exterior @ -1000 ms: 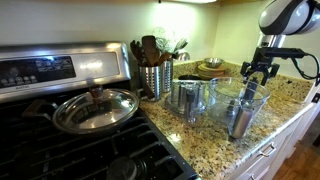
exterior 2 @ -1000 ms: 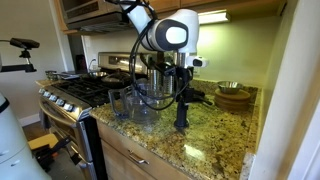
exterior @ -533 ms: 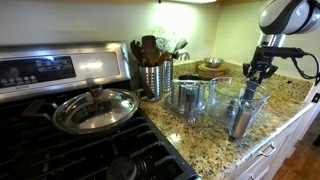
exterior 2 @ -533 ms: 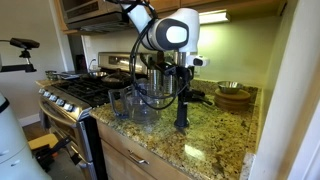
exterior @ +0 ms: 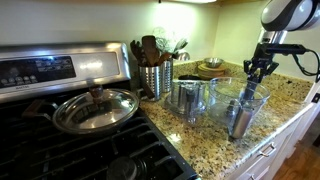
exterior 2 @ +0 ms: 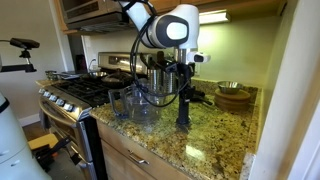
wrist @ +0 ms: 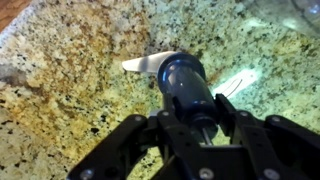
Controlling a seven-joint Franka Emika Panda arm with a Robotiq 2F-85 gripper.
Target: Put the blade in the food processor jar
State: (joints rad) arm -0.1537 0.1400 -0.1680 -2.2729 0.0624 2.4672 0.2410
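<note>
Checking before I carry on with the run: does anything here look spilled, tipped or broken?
Nothing stands out. The blade is upright in the pincer, outside the food processor jar. The jar sits upright on the granite counter, and no spill or damage shows.

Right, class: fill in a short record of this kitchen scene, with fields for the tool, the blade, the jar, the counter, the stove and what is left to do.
tool: closed around the upper spindle of the blade
blade: dark spindle, upright, one pale wing showing at its base
blade place: over the counter, outside the jar
food processor jar: wide clear bowl, standing on the counter
counter: speckled granite
stove: pan with glass lid on the burners
left to do: blade not yet in the jar
</note>
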